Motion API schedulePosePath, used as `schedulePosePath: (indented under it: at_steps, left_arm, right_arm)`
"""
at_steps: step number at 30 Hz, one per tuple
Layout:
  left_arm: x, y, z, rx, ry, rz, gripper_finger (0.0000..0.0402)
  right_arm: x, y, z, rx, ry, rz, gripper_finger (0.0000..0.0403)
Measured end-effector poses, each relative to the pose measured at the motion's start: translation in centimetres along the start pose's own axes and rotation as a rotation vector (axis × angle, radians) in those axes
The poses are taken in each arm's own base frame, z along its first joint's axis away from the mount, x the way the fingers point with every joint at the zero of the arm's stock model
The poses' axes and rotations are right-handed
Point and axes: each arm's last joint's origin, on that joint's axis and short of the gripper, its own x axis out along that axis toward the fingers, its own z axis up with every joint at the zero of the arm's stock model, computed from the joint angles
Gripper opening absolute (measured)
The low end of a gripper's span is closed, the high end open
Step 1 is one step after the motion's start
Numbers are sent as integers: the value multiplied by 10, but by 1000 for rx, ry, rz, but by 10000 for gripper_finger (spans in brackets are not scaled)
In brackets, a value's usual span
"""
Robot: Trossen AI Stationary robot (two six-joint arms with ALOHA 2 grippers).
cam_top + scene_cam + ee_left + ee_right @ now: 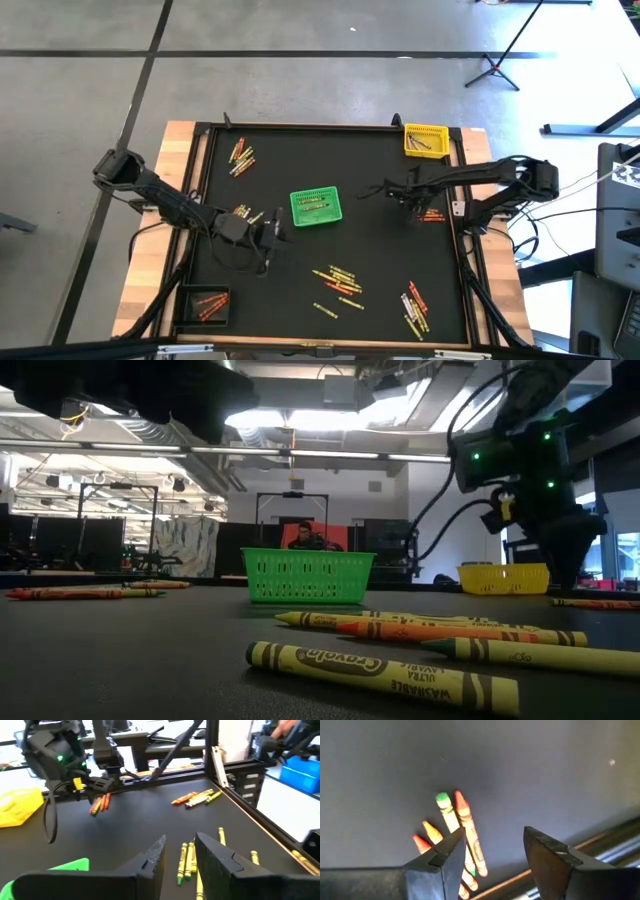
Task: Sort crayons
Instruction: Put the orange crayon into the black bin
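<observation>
Several loose clusters of crayons (338, 280) still lie on the black table (300, 150), so the sorting looks well short of done: one bunch at the far left, one near the middle, one near the right, and a small group at the right edge. Some already sit in the green basket (315, 206), the yellow basket (425, 140) at the far right corner and the black basket (205, 303) at the near left corner.

The right gripper (492, 852) hangs wide and empty just over the right-edge group of crayons (457, 832); picking one here seems the step in hand. Next it should come down, straddle a single stick and close.

The left gripper (179, 852), parted and empty, waits left of the green basket.
</observation>
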Motion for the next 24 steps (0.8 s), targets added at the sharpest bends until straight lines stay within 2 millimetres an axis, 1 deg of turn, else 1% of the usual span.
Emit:
schedulePosePath:
  at_steps: [3,18,21,24]
  left_arm:
    - [1,0,2,-5,-10,2,90]
    - [1,0,2,-5,-10,3,90]
    - [1,0,2,-4,-10,2,90]
    - [1,0,2,-4,-10,3,90]
  right_arm:
    - [4,1,2,-12,20,-8,197]
    - [26,8,13,-70,131,-39,195]
    - [27,9,15,-103,126,-31,177]
    - [28,9,16,-140,118,-20,140]
